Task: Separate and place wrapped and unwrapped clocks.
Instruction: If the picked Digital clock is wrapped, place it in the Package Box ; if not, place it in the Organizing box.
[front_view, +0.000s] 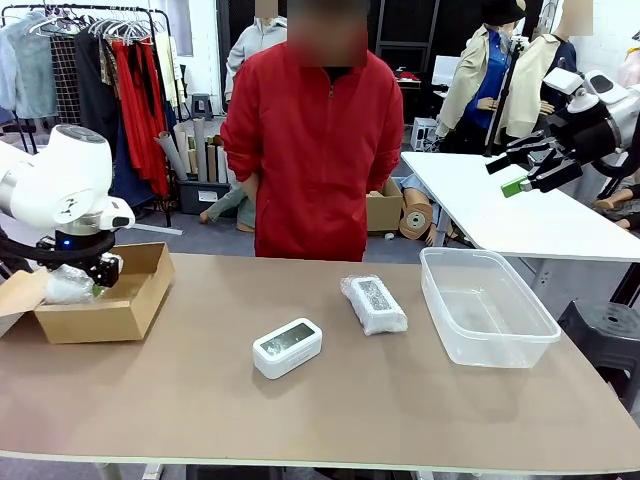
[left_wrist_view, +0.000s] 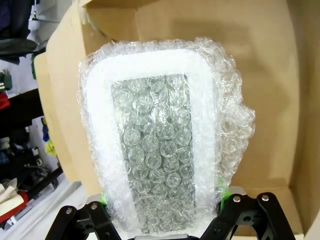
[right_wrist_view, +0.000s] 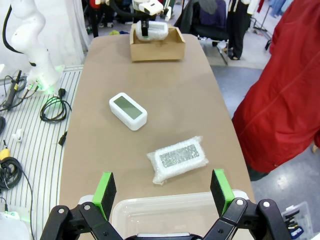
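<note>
Table (front_view: 200, 420) bears a cardboard box (front_view: 130, 300) at its left end and, far right of the box, a clear tub (front_view: 490, 340). Right gripper (right_wrist_view: 163, 192) hangs spread wide over that tub. Left gripper (left_wrist_view: 162, 195) pinches one wrapped clock (left_wrist_view: 155, 140) just above the box's opening. Right of the box lie the unwrapped clock (front_view: 287, 347), then a second wrapped clock (front_view: 373, 303).
</note>
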